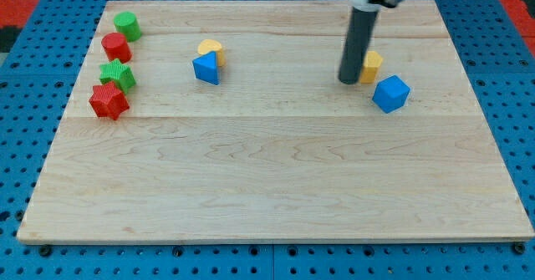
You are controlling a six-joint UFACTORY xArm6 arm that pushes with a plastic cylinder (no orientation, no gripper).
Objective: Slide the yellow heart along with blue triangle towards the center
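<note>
Camera view: my tip (349, 81) stands on the wooden board (276, 188) toward the view's upper right, touching or just beside the left face of a yellow block (372, 65) whose shape I cannot make out, with a blue cube (391, 94) just below and to the right of it. The task's pair sits well apart from me, toward the view's upper left: the yellow heart (211, 50) rests against the upper edge of the blue triangle (206, 68), the two touching.

By my judgement the push has not yet begun; I am at the wrong cluster. The next move calls for travelling left across the board and coming round to the far, upper-left side of the pair, so that one stroke toward the view's lower right carries both to the centre.

I carry no claw, only a plain rod; nothing opens, closes or pinches, and I hold nothing.
</note>
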